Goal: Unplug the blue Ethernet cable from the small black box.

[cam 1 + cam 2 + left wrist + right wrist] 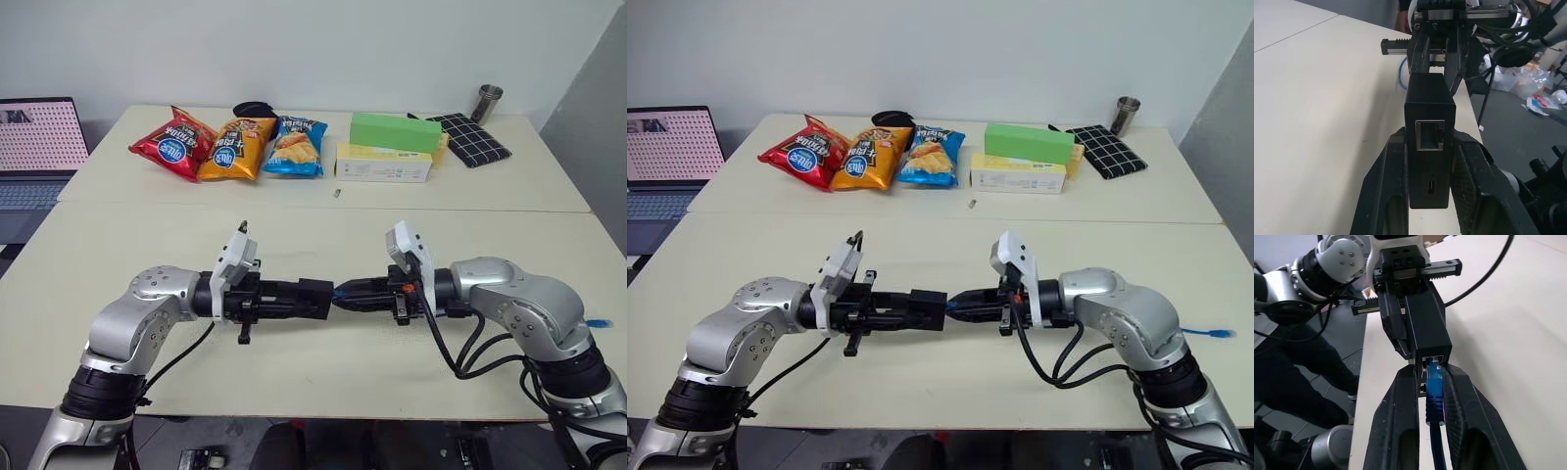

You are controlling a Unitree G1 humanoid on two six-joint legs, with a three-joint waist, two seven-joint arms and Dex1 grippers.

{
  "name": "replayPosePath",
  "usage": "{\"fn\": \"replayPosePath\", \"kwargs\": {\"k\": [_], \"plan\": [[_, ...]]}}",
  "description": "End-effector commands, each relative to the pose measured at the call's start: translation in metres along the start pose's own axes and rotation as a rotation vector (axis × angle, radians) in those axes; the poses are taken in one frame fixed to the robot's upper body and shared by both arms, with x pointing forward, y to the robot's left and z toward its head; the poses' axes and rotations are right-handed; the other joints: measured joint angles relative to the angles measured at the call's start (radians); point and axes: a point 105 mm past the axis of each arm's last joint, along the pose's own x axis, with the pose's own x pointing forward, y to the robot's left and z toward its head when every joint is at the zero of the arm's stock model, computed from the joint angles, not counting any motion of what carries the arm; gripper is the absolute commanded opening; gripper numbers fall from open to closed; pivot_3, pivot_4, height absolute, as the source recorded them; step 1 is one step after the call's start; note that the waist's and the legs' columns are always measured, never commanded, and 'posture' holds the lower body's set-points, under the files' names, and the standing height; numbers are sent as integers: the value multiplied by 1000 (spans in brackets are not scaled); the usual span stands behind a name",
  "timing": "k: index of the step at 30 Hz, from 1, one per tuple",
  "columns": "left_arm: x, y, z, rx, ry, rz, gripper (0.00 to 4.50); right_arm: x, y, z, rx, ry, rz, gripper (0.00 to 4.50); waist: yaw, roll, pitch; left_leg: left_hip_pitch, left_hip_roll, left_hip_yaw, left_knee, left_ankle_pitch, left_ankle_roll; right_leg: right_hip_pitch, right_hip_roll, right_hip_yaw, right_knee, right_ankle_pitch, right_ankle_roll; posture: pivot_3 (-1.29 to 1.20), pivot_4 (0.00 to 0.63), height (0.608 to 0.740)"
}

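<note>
Left gripper (294, 297): clenched on the small black box (314, 297), which it holds level above the near table (323, 377), its fingers (1393, 196) pressing the box's two sides.
Small black box: in mid-air between the two arms; in the left wrist view one network port on its near face stands vacant, with a small slot below it.
Right gripper (343, 294): clamped on the plug of the blue Ethernet cable (1434, 396), fingertips almost against the box (the plug's tip sits at the mouth of the box's port in the right wrist view; whether it is fully seated I cannot tell).
Blue Ethernet cable: runs back from the plug between the right fingers (1400, 426); its far end (1213, 334) lies at the table's right edge.
Far table: three chip bags (230, 147), a green box (394, 131) on a yellow one, a black grid-patterned cloth (473, 138), a metal cup (488, 102).
Laptop (34, 147): open, at far left.
</note>
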Motion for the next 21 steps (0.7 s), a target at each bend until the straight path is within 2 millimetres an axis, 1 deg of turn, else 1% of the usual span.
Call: {"fn": "replayPosePath", "kwargs": {"k": [1,8,12,15,17,21], "plan": [[3,-11,5,59,13,-78,782,-3,0,12,-37,-8,11,27,0,0,0,0,0,0,0,0,1,0,0,0,0,0,0,0,150,740],[3,-10,2,59,15,-70,782,-4,-2,11,-21,6,19,27,0,0,0,0,0,0,0,-1,1,0,0,0,0,0,0,0,150,740],[2,-4,0,52,7,-21,782,-7,-4,4,-13,23,-2,27,0,0,0,0,0,0,0,-1,1,0,0,0,0,0,0,0,150,740],[-6,0,-7,50,30,30,782,-18,-10,-5,1,50,-49,27,1,0,0,0,0,0,0,-1,1,0,0,0,0,0,0,0,150,740],[-12,3,-9,45,36,62,782,-30,-19,-10,3,70,-109,27,1,0,0,0,0,0,0,-1,1,0,0,0,0,0,0,0,150,740],[-23,8,-12,34,35,131,782,-56,-47,-19,-15,85,-277,26,1,0,0,0,0,0,0,-1,2,0,0,0,-1,0,0,0,150,740]]}}
